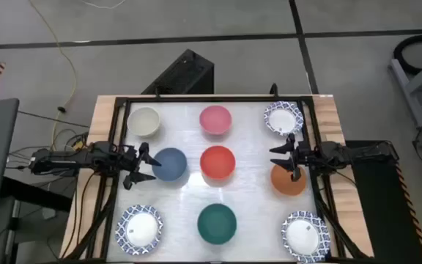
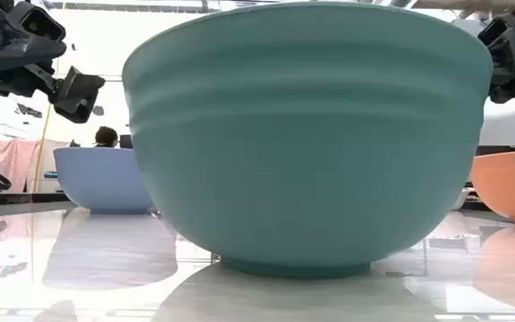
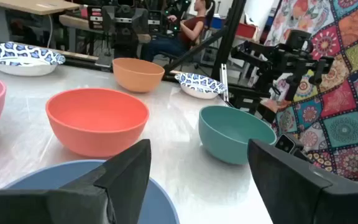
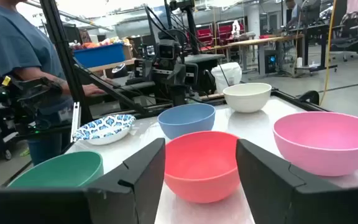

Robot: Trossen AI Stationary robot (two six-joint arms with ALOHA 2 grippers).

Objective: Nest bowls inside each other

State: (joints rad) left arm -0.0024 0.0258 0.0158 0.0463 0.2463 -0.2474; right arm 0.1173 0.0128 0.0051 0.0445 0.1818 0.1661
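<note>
Several small bowls stand on their bases in three rows on the white tabletop: cream (image 1: 145, 121), pink (image 1: 215, 119) and a blue-patterned white one (image 1: 282, 117) at the far side; blue (image 1: 173, 164), red (image 1: 217, 162) and orange (image 1: 288, 182) in the middle; patterned white (image 1: 139, 227), green (image 1: 217, 222) and patterned white (image 1: 305, 233) near. My left gripper (image 1: 146, 163) hangs open above the blue bowl's left rim (image 3: 55, 186). My right gripper (image 1: 288, 156) hangs open over the orange bowl's far edge, facing the red bowl (image 4: 204, 162).
A black frame rail (image 1: 119, 147) runs around the tabletop, with wooden margins outside it. Gaps of bare tabletop separate the bowls. Beyond the table, a person in a blue shirt (image 4: 11, 50) stands close by, and another person (image 3: 194, 25) sits farther off.
</note>
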